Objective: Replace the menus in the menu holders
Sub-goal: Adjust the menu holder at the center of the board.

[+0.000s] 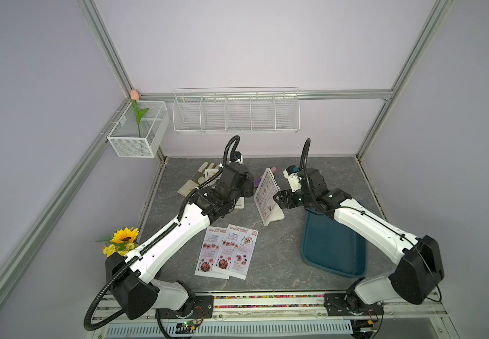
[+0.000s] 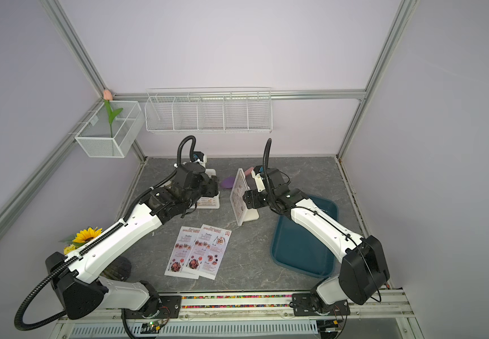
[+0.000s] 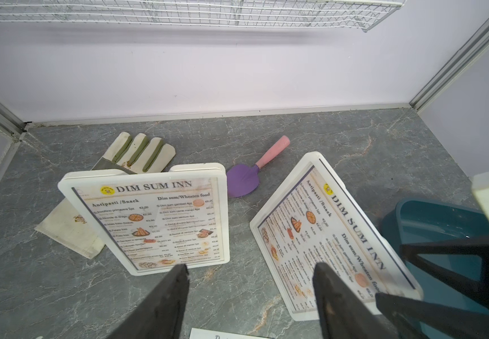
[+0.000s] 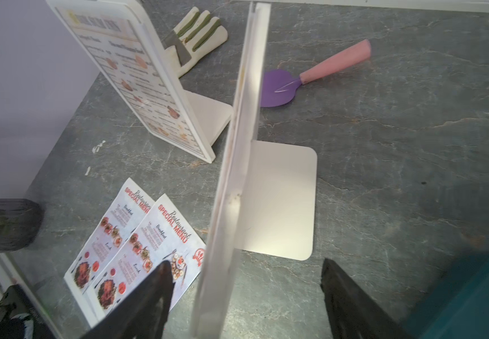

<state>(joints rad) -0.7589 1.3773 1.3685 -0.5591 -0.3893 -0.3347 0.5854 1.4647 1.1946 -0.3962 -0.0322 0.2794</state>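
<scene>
Two white menu holders stand on the grey table, the left one (image 3: pixel 149 174) and the right one (image 3: pixel 312 158). Each shows a white "DIM SUM INN" menu, one (image 3: pixel 161 223) in the left holder and one (image 3: pixel 325 243) in the right. Two pinkish "SPECIAL MENU" sheets (image 1: pixel 225 252) (image 4: pixel 137 243) lie flat and overlapping near the front. My left gripper (image 3: pixel 252 267) is open above bare table between the holders. My right gripper (image 4: pixel 246 262) (image 1: pixel 277 199) is open, and the right holder's side edge (image 4: pixel 237 146) stands between its fingers without touching them.
A pale work glove (image 3: pixel 137 152) and a purple spatula with a pink handle (image 3: pixel 243 179) lie behind the holders. A dark teal tray (image 1: pixel 334 246) sits under my right arm. White wire baskets (image 1: pixel 234 114) hang on the back wall. A sunflower (image 1: pixel 124 236) stands at front left.
</scene>
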